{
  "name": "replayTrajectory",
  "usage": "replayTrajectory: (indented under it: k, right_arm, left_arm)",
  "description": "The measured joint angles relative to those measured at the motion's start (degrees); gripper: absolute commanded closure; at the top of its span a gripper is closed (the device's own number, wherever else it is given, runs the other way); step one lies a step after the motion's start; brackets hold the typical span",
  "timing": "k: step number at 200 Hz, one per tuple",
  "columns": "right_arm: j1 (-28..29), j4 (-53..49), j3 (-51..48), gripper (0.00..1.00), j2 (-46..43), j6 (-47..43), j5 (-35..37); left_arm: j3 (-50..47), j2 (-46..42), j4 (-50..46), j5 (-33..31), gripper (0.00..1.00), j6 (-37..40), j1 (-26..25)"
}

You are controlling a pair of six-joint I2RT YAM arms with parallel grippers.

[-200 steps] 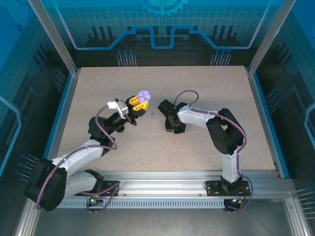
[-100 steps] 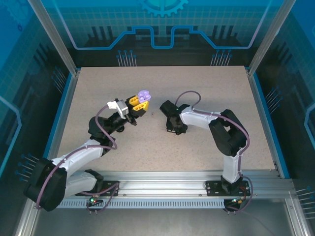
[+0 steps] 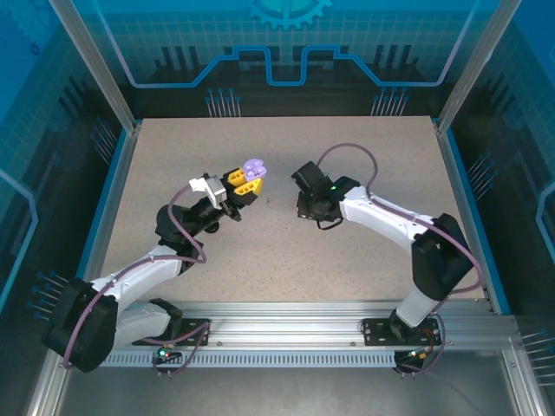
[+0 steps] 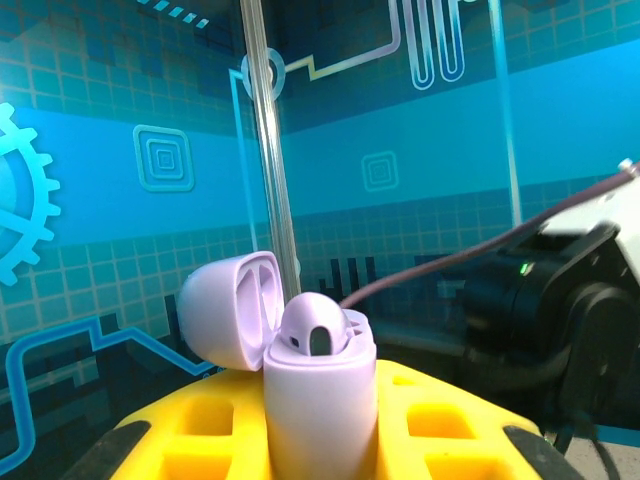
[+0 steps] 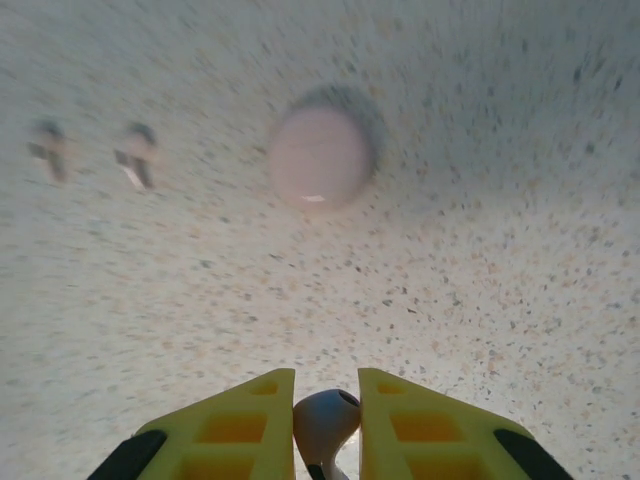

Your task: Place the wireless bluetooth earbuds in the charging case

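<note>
My left gripper [image 3: 244,181] is raised above the table and shut on a purple charging case [image 3: 253,169]. In the left wrist view the case [image 4: 320,405] stands upright between the yellow fingers [image 4: 440,425]. Its lid [image 4: 228,312] is flipped open to the left, and one purple earbud [image 4: 312,326] sits in a slot. My right gripper [image 5: 327,390] hovers above the table, shut on a pale purple earbud [image 5: 325,420] with its stem pointing down. In the top view the right wrist [image 3: 316,192] hangs to the right of the case.
On the speckled table beneath the right gripper lies a round pale pink case [image 5: 320,160], shut. Two small dark earbuds [image 5: 48,150] [image 5: 135,156] lie to its left, blurred. Blue walls and metal posts [image 3: 95,65] ring the table.
The right arm has stretched out and swung its wrist up, with its jaws narrowed on the earbud. The left arm and case have stayed still.
</note>
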Motion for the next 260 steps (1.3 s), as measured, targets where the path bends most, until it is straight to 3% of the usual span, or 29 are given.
replayTrajectory:
  k: [94, 181, 260]
  right_arm:
    - [3.41, -2.8, 16.28, 0.81, -12.52, -5.22, 3.26]
    - [12.26, -3.41, 24.46, 0.8, -13.0, -8.92, 7.39]
    - [17.35, -1.77, 25.31, 0.8, -12.94, -11.3, 11.45]
  left_arm:
    - [0.24, 2.82, 0.42, 0.15, 1.0, 0.17, -1.2]
    - [0.24, 5.44, 0.44, 0.15, 1.0, 1.46, -2.21]
    - [1.18, 5.64, 0.44, 0.15, 1.0, 1.46, -2.58]
